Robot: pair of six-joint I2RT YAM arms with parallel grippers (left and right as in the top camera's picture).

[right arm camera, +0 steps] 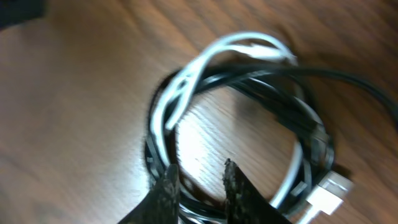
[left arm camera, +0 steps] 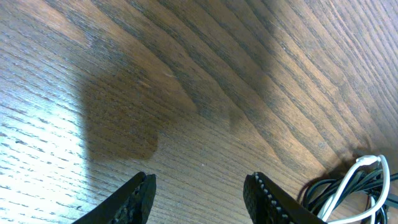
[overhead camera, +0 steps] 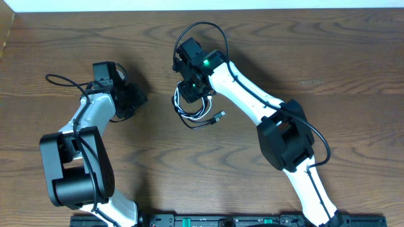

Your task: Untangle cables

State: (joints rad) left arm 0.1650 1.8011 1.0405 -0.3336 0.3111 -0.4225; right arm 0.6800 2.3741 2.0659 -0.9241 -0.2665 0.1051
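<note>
The cables (overhead camera: 197,117) lie as one tangled coil of black and white cords on the wooden table, with a small plug end (overhead camera: 219,116) at its right. In the right wrist view the coil (right arm camera: 249,74) fills the frame, with a white plug (right arm camera: 329,190) at the lower right. My right gripper (overhead camera: 189,90) sits over the coil's upper left edge. Its jaws (right arm camera: 198,171) are narrowed, with black and white strands between them. My left gripper (overhead camera: 137,98) is open and empty to the left of the coil, whose edge (left arm camera: 351,186) shows beside its right jaw (left arm camera: 199,186).
The table's far edge (overhead camera: 202,7) runs along the top of the overhead view. The right arm's own thick black wire (overhead camera: 208,28) loops above its wrist. The arm bases (overhead camera: 227,221) stand at the table's near edge.
</note>
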